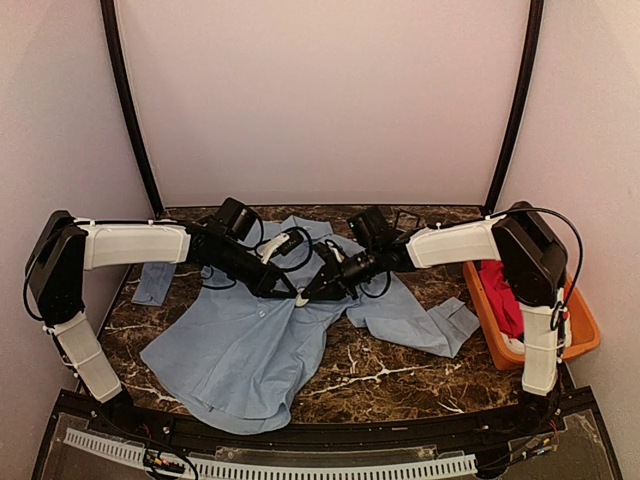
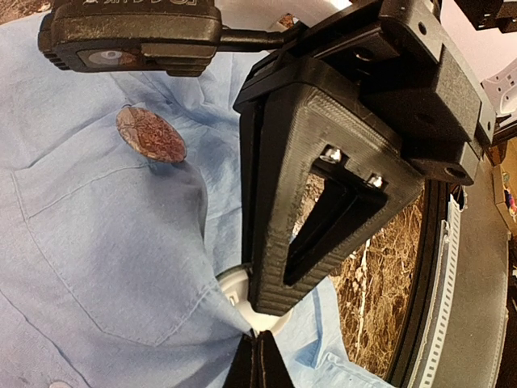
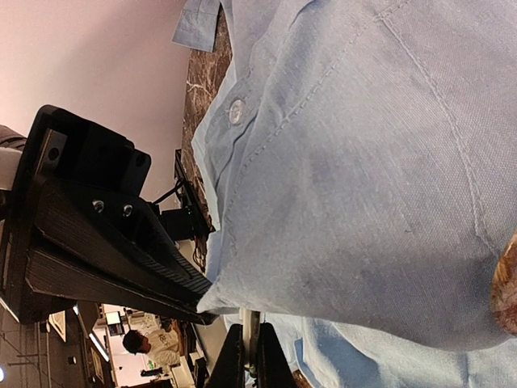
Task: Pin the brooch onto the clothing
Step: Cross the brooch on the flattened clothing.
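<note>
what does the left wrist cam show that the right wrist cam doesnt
Only the left wrist: the whole brown oval brooch lying on the shirt, and a white round piece at the tip of the right gripper.
Only the right wrist: a far cuff, a person in the room behind, and the left gripper shut on a raised fold of cloth.
Both: the light blue shirt with its pocket seam, and the other arm's gripper close in. The right wrist catches just the brooch's edge.
</note>
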Controlling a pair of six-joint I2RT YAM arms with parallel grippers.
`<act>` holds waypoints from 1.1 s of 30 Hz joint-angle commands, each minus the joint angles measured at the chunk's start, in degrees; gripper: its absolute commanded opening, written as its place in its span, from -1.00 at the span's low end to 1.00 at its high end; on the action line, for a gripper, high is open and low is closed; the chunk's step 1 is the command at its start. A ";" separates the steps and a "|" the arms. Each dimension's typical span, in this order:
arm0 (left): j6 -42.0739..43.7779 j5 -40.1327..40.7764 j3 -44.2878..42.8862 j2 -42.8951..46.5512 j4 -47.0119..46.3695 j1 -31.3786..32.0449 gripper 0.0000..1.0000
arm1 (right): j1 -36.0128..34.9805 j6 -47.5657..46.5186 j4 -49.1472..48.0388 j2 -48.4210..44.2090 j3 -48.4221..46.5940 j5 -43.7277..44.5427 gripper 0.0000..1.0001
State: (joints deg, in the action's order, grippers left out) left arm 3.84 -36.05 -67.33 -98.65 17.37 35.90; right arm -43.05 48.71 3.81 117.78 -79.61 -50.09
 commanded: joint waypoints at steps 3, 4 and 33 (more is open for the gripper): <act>0.04 -1.06 1.06 2.49 -0.73 0.46 -0.99 | -0.39 -2.12 0.20 1.86 -1.92 -3.10 -1.00; 0.04 -1.06 1.06 2.43 -0.75 0.48 -0.99 | -0.56 -2.35 0.27 1.91 -2.03 -3.23 -1.00; 0.38 -0.68 0.73 2.31 -0.49 0.44 -0.99 | -2.57 -15.60 15.46 0.76 -6.76 -3.39 -1.00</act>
State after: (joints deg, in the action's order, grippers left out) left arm 3.86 -36.18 -67.29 -98.54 17.17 35.92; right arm -44.99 35.90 16.82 119.98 -85.60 -52.77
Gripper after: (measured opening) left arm 0.009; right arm 0.022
